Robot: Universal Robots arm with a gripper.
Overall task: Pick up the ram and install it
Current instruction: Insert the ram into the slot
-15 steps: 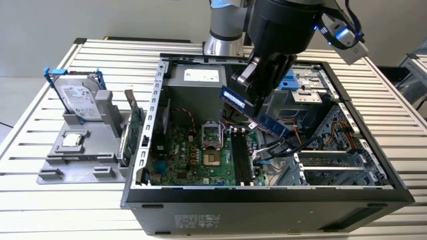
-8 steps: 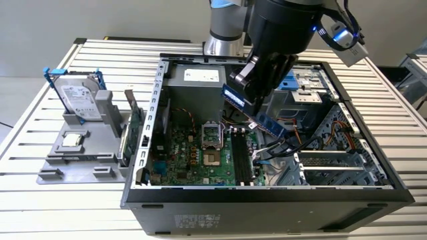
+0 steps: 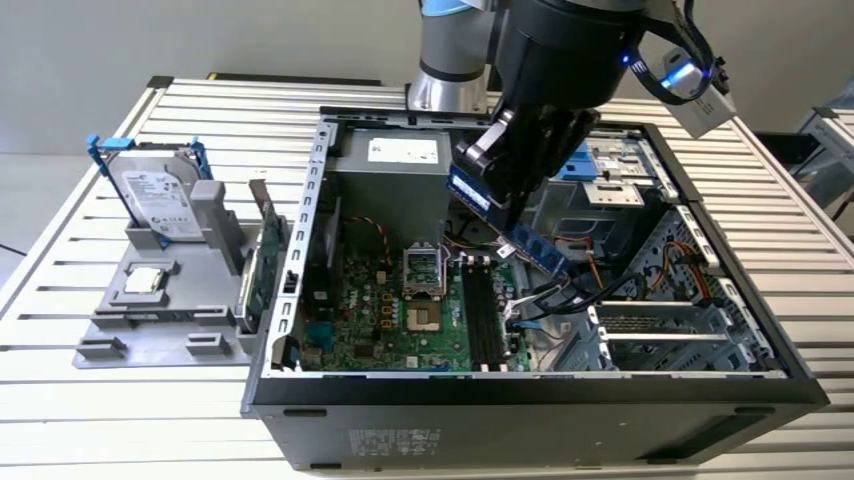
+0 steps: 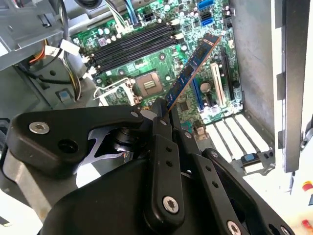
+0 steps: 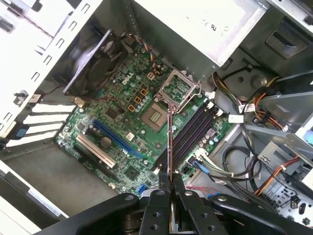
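Observation:
My gripper [image 3: 505,195] is shut on the ram [image 3: 531,243], a thin blue stick with dark chips, and holds it tilted above the inside of the open computer case [image 3: 534,385]. In the second wrist view the ram [image 4: 193,68] slants out from between the black fingers [image 4: 159,122] over the motherboard. It appears edge-on in the first wrist view, where the ram [image 5: 169,142] rises from the gripper [image 5: 169,188] next to the black memory slots [image 5: 191,131]. Those slots [image 3: 483,312] lie below and a little toward the exterior view's left of the stick, apart from it.
On the slatted table, a grey holder [image 3: 147,325] carries a silver hard drive with blue rails [image 3: 167,200] and a large green expansion card [image 3: 267,250]. Inside the case are the CPU socket [image 3: 422,268], the power supply [image 3: 390,165], loose cables [image 3: 561,300] and drive bays [image 3: 621,165].

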